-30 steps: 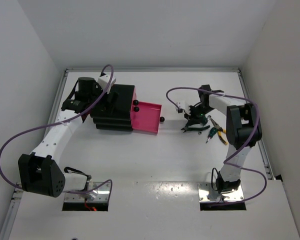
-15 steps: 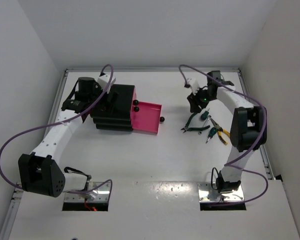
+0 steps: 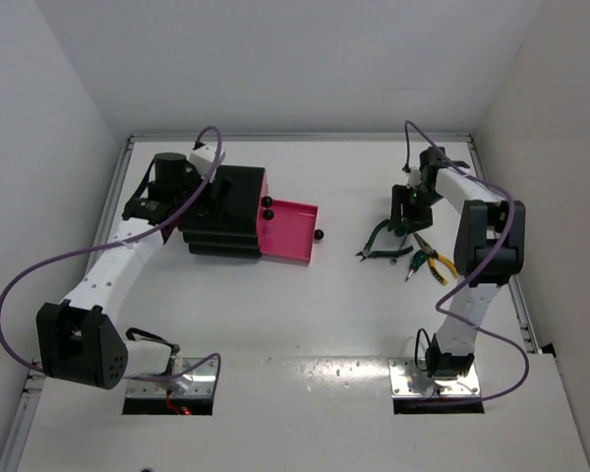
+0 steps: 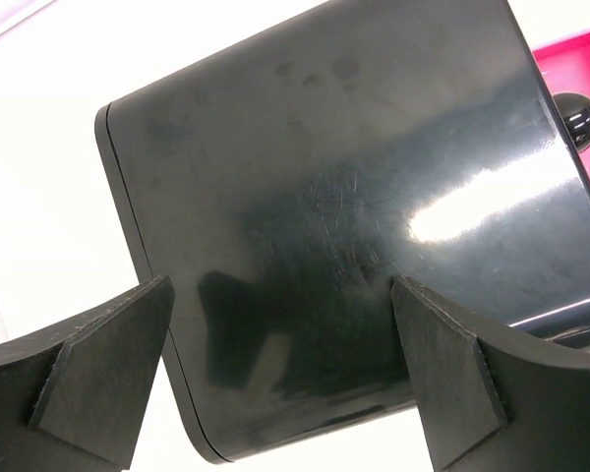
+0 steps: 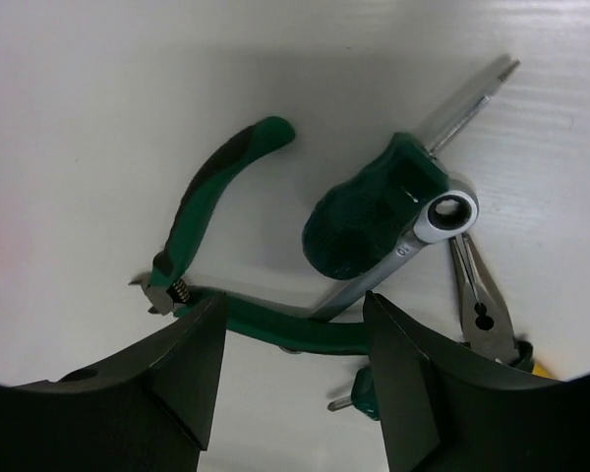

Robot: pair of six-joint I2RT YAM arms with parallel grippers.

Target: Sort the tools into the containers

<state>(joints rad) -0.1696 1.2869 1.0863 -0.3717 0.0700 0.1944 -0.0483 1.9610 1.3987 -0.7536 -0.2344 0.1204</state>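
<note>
The tools lie in a heap on the right of the table. Dark green-handled pliers [image 5: 214, 192] [image 3: 378, 247] have their handles spread. A silver wrench [image 5: 405, 254] crosses a stubby green screwdriver [image 5: 366, 228]. Yellow-handled pliers [image 3: 436, 264] [image 5: 483, 313] lie beside them. My right gripper [image 5: 293, 307] [image 3: 403, 208] hovers open just above the stubby green screwdriver and holds nothing. One pink container drawer [image 3: 289, 231] [image 4: 576, 53] stands pulled out of the black chest [image 3: 226, 211] [image 4: 324, 177]. Above the chest's top my left gripper [image 4: 280, 287] [image 3: 210, 200] is open and empty.
Round black knobs [image 3: 267, 207] mark the chest's front, with one [image 3: 318, 235] on the open drawer. A small green screwdriver [image 5: 360, 394] [image 3: 413, 264] lies by the pliers. White walls enclose the table closely on the left, back and right.
My right gripper opened and lifted off the green pliers, swung back, then came over the tool heap again. The pliers stayed on the table. The left arm has not moved.
</note>
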